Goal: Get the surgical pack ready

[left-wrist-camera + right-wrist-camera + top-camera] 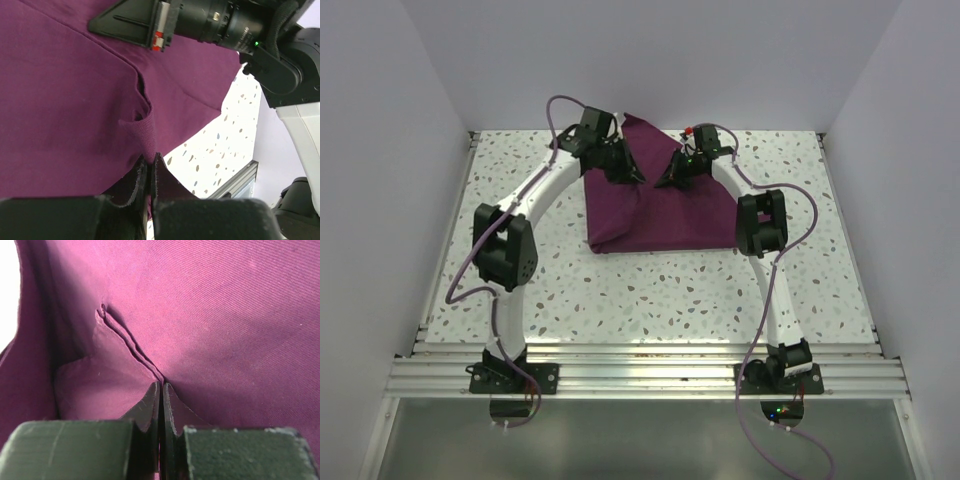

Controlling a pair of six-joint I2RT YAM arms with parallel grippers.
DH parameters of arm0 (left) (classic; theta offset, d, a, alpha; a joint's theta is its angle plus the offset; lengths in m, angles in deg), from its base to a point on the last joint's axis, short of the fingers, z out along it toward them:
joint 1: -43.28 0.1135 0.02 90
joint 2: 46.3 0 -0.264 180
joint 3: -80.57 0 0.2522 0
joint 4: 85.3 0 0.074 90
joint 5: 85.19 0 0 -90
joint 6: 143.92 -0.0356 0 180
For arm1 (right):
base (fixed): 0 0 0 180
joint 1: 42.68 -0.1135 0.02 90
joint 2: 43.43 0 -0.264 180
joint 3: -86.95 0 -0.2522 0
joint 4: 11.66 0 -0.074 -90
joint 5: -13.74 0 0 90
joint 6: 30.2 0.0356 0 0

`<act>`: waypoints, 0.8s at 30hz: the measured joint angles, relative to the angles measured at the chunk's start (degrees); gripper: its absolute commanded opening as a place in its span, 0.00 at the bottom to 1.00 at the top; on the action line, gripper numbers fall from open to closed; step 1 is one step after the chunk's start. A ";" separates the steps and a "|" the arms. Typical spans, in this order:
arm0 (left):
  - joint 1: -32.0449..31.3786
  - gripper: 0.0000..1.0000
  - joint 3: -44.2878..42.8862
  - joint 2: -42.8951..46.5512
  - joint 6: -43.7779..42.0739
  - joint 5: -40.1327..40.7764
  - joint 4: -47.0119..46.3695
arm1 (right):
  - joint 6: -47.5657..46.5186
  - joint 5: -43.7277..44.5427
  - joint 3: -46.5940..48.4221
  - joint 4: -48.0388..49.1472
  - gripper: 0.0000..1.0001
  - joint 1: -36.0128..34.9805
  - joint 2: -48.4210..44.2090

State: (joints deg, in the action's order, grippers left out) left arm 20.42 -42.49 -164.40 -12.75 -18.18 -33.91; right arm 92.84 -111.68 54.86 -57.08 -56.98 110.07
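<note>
My left claw (149, 161) is clenched on the cloth (660, 215). A raised ridge of the maroon fabric runs down into the slit between my two dark fingers (135, 182) and is nipped there. My right claw (161, 388) is clamped tight in the same way, and a pair of thin creases in the weave run straight into the seam where its fingers (145, 407) meet.

From above, the cloth lies as a roughly rectangular maroon bundle on the speckled table (650, 290), in the middle of the far half. Both my arms curve in over it from either side. The left claw (617, 160) sits at the bundle's far left part and the right claw (675, 175) at its far right part, near each other but apart. Between them the far edge of the fabric comes up to a point (whatever is wrapped inside is hidden from me).

In my left wrist view the right claw (130, 22) stretches across the top over the fabric. Past the cloth's edge, a wedge of table (222, 145) and a metal rail (235, 180) show.
</note>
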 measured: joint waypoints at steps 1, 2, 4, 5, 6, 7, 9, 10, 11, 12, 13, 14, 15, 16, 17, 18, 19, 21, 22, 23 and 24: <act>-0.35 0.00 -0.17 -0.09 0.17 -0.13 0.02 | 0.02 0.00 0.00 0.02 0.00 0.00 0.00; -0.74 0.00 -0.37 -0.17 0.26 -0.28 0.13 | 0.02 0.00 0.00 0.02 0.00 0.00 0.00; -1.79 0.00 -0.87 -0.22 0.33 -0.39 0.26 | 0.02 0.00 0.00 0.02 0.00 0.00 0.00; -2.40 0.00 -1.11 -0.24 0.33 -0.42 0.28 | 0.02 0.00 0.00 0.02 0.00 0.00 0.00; -2.95 0.00 -1.33 -0.28 0.35 -0.48 0.22 | 0.04 0.00 0.00 0.02 0.00 0.00 0.00; -3.34 0.00 -1.53 -0.35 0.35 -0.61 0.24 | 0.04 0.00 0.00 0.02 0.00 0.00 0.00; -4.15 0.00 -2.29 -0.92 0.33 -0.83 0.39 | 0.07 0.00 0.00 0.02 0.00 0.00 0.00; -4.46 0.00 -2.93 -1.44 0.33 -0.85 0.50 | 0.09 0.00 0.00 0.02 0.00 0.00 0.00; -4.72 0.00 -3.48 -2.03 0.35 -0.87 0.55 | 0.13 0.00 0.00 0.02 0.00 0.00 0.00; -4.87 0.00 -3.85 -2.62 0.35 -0.92 0.55 | 0.20 0.00 0.00 0.02 0.00 0.00 0.00; -4.94 0.00 -4.07 -3.10 0.42 -1.01 0.52 | 0.24 0.02 0.00 0.02 0.00 0.00 0.00; -4.98 0.00 -4.07 -3.56 0.46 -1.18 0.48 | 0.35 0.02 0.00 0.02 0.00 0.00 0.00; -5.01 0.00 -4.07 -3.98 0.52 -1.38 0.48 | 0.42 0.02 0.00 0.02 0.00 0.00 0.00; -5.01 0.00 -4.07 -4.37 0.72 -1.53 0.46 | 0.42 0.02 0.00 0.02 0.00 0.00 0.00; -5.01 0.00 -4.07 -4.74 0.85 -1.75 0.37 | 0.42 0.02 0.00 0.00 0.00 0.00 0.00; -5.01 0.00 -4.09 -5.05 1.14 -1.95 0.28 | 0.42 0.02 0.00 0.00 0.00 0.00 0.00; -5.05 0.00 -4.11 -5.29 1.25 -2.14 0.26 | 0.42 0.02 0.00 0.02 0.00 0.00 0.00; -5.16 0.00 -4.74 -6.16 1.33 -2.45 0.20 | 0.44 0.02 0.00 0.00 0.00 0.00 0.00; -5.25 0.00 -5.03 -6.51 1.36 -2.47 0.15 | 0.44 0.02 0.00 0.02 0.00 0.00 0.02; -5.42 0.00 -5.42 -7.04 1.40 -2.60 0.15 | 0.44 0.02 0.00 0.00 0.00 0.00 0.02; -5.57 0.00 -5.64 -7.37 1.46 -2.67 0.17 | 0.46 0.02 0.00 0.00 0.00 0.00 0.02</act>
State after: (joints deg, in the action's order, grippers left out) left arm 14.85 -48.13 -171.77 -11.29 -20.84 -33.74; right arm 93.30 -111.66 54.86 -57.08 -56.98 110.09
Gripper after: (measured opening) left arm 0.028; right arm 0.028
